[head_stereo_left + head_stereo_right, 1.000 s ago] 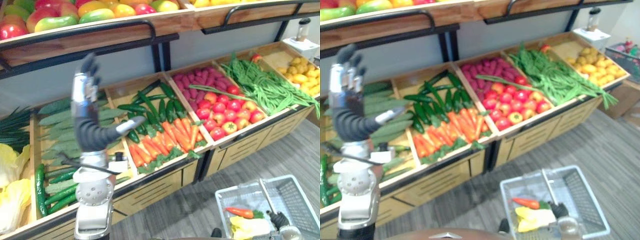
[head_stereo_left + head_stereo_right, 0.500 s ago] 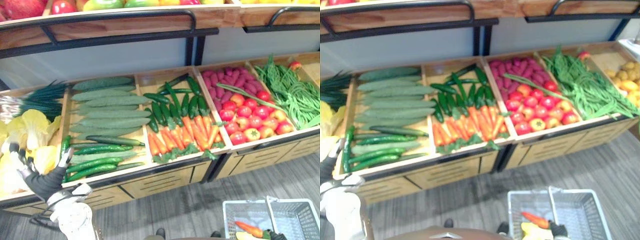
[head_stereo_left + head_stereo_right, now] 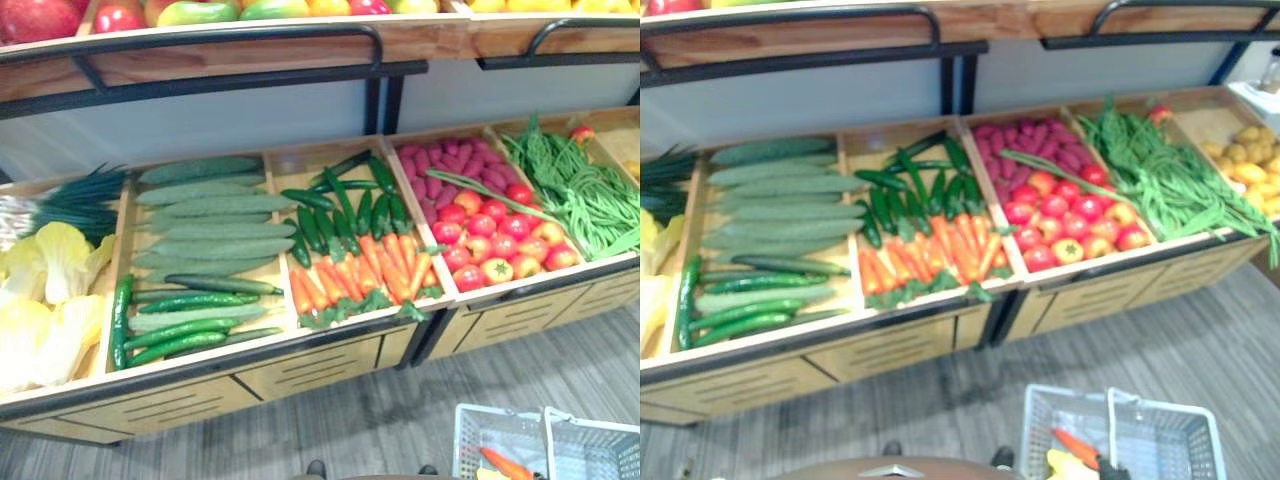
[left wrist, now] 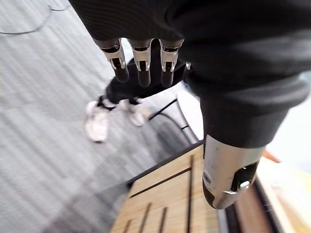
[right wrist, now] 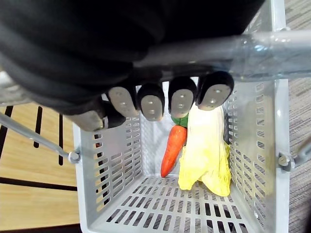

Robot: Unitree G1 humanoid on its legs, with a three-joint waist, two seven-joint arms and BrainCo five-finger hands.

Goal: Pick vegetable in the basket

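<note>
- My right hand (image 5: 165, 99) was clamped round the handle (image 5: 272, 48) of the grey basket (image 5: 112, 160), fingers curled right over the bar, so the basket hung straight below that hand.
- Down in the basket, right under those fingers, there was one carrot (image 5: 172, 148), green top pointing up toward the hand. A pale yellow leafy cabbage (image 5: 206, 153) lay touching it, and both were on the slotted bottom.
- My left hand (image 4: 142, 63) had nothing in it. Its fingers were loose and nearly straight, and it hung low over the grey floor (image 4: 43, 145).
- Past the left hand's fingertips a person's white shoes (image 4: 97, 124) stood on that floor. The wooden front of the produce counter (image 4: 165, 194) was just beside the thumb (image 4: 228, 179).
- Well ahead of both hands, the counter's bins held yellow cabbages (image 3: 40, 300) on my left-hand side, then cucumbers (image 3: 200, 215). Next came dark green peppers (image 3: 340, 205) with a row of loose carrots (image 3: 370, 275) in front of them.
- Further toward my right hand's side were tomatoes (image 3: 495, 240) and then green beans (image 3: 575, 190).
- A fruit shelf (image 3: 200, 12) ran above the bins, well away from either hand.
</note>
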